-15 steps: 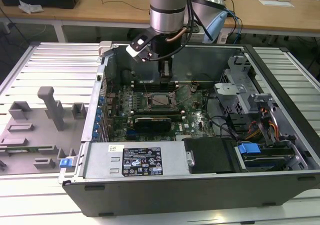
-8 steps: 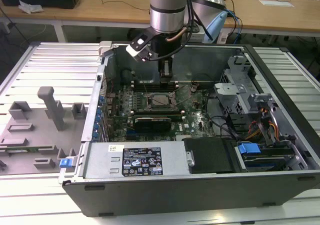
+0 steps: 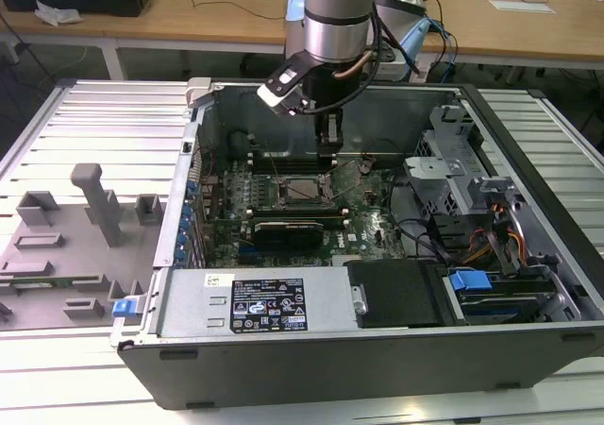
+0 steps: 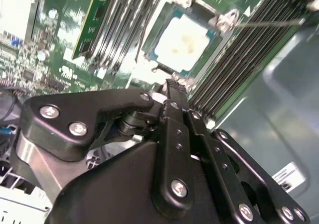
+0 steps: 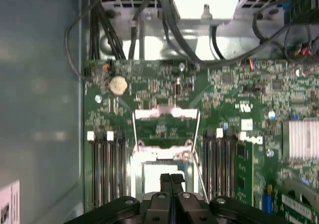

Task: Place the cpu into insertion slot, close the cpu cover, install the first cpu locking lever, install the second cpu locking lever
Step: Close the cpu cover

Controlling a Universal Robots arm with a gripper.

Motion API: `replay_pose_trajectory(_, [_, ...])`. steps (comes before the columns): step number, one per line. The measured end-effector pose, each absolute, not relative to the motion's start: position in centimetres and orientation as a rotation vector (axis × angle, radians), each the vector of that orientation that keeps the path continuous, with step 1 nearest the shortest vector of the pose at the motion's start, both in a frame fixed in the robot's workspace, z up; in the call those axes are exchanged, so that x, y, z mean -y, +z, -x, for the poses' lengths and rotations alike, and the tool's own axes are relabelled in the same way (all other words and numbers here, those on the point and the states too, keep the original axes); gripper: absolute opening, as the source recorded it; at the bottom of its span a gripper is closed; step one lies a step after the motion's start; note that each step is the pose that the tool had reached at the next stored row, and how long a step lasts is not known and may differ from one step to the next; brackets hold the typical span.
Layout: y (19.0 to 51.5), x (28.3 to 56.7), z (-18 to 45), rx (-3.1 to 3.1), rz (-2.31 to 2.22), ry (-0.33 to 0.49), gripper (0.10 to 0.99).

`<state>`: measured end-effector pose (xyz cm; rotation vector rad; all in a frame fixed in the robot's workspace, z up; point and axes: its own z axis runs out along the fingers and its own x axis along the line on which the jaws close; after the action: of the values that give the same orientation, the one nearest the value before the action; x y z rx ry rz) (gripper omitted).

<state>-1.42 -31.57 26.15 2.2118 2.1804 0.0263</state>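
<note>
Jaws pressed together and empty, tips beside the cpu [image 4: 182, 42], seated in insertion slot [image 4: 147, 50]

- In the first wrist view, the gripper [image 5: 172, 178] covers the middle of the cpu [image 5: 151, 178] and one edge of the insertion slot [image 5: 135, 164].
- In the second wrist view, the cpu [image 4: 182, 42] face is washed out; the gripper [image 4: 174, 84] hides the board [image 4: 45, 55] beside the insertion slot.
- In the exterior view, the insertion slot [image 3: 304, 190] is too small to tell the cpu from its rim; the arm [image 3: 335, 14] above it is cut off.
</note>
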Motion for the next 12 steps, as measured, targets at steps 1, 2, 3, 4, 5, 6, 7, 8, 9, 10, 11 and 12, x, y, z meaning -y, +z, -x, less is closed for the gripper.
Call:
replay_pose_trajectory(1, [26.2, 31.6, 1.1, -2.181, -2.212, 0.026, 0.106])
replay_pose_trajectory(2, [26.1, 31.6, 0.7, -2.181, -2.212, 0.025, 0.106])
replay_pose_trajectory(3, [26.2, 31.6, 0.2, -2.181, -2.213, 0.024, 0.106])
replay_pose_trajectory(4, [26.2, 31.6, -0.2, -2.182, -2.213, 0.023, 0.106])
replay_pose_trajectory(5, [26.2, 31.6, -0.6, -2.182, -2.213, 0.023, 0.106])
replay_pose_trajectory(6, [26.2, 31.6, -1.1, -2.182, -2.213, 0.022, 0.106])
replay_pose_trajectory(7, [26.1, 31.6, -1.5, -2.183, -2.214, 0.022, 0.106])
replay_pose_trajectory(8, [26.1, 31.6, -2.0, -2.183, -2.214, 0.021, 0.106])
replay_pose_trajectory(9, [26.2, 31.6, -3.4, -2.184, -2.215, 0.019, 0.106])
replay_pose_trajectory(10, [26.2, 31.6, -4.3, -2.184, -2.216, 0.018, 0.106])
replay_pose_trajectory(11, [26.2, 31.6, -4.6, -2.184, -2.216, 0.018, 0.106])
replay_pose_trajectory(12, [26.2, 31.6, -5.0, -2.185, -2.216, 0.017, 0.106])
